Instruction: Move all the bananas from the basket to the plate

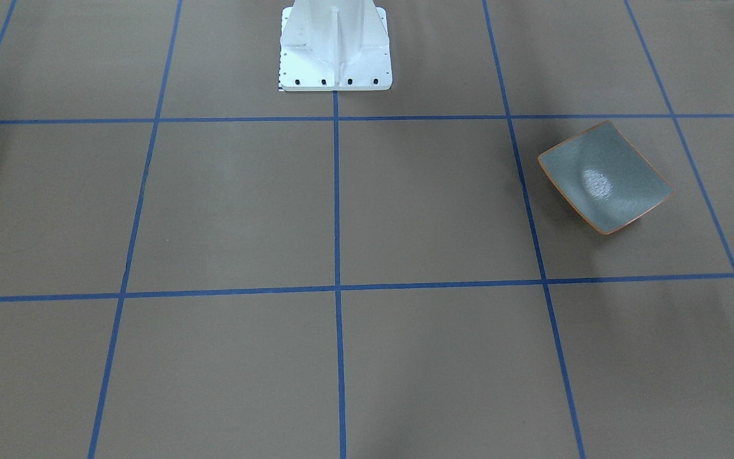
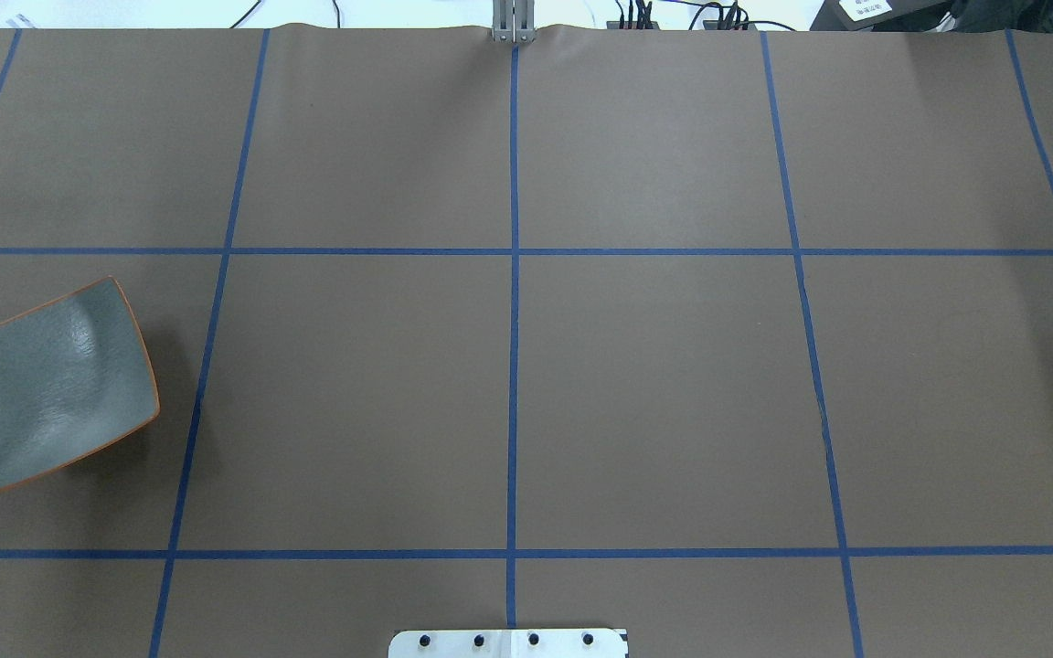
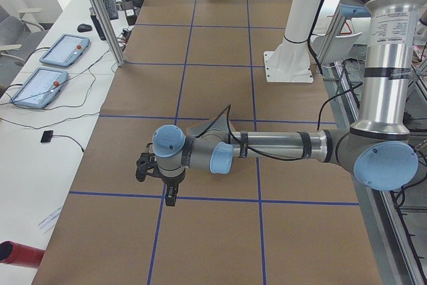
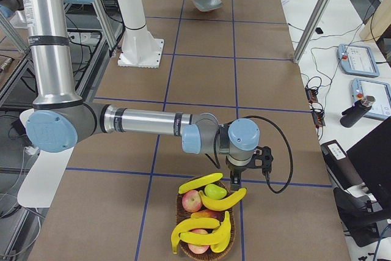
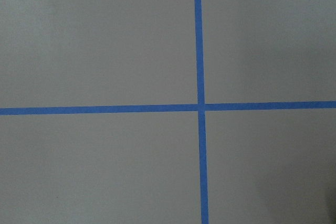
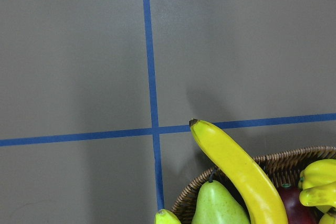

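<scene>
Several yellow bananas (image 4: 200, 183) lie in a wicker basket (image 4: 183, 209) at the table's right end. In the right wrist view one banana (image 6: 236, 169) sticks out over the basket rim (image 6: 294, 157). My right gripper (image 4: 235, 178) hangs well above the basket's near edge; whether it is open or shut I cannot tell. The grey-green plate (image 2: 51, 384) with an orange rim sits bare at the left end, plate (image 1: 606, 178). My left gripper (image 3: 163, 188) hovers well above the table, off to the side of the plate; I cannot tell its state either.
Red apples (image 4: 192, 200) and a green pear (image 6: 218, 205) share the basket. The white robot pedestal (image 1: 335, 48) stands at the table's middle edge. Metal frame posts (image 3: 100, 15) and control tablets (image 3: 63, 50) line the operators' side.
</scene>
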### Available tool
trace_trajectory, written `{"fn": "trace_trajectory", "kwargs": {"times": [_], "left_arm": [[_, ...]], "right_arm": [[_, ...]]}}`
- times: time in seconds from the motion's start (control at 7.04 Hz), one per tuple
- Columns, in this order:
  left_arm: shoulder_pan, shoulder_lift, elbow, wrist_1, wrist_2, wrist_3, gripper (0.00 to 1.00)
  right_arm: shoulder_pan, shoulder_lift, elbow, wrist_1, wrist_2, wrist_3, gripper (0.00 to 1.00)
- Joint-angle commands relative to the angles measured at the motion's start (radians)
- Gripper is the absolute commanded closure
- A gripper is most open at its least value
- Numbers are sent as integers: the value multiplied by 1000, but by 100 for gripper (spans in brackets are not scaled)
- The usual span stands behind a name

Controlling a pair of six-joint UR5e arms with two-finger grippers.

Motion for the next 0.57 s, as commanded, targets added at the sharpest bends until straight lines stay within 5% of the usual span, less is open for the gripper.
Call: {"fn": "trace_trajectory", "kwargs": {"times": [0.0, 0.43], "left_arm": [[0, -2, -2, -13, 5, 1, 0], [0, -3, -2, -15, 0, -1, 0]], "right_arm": [[1, -15, -6, 62, -4, 8, 0], [19, -23, -12, 49, 12, -19, 0]]}}
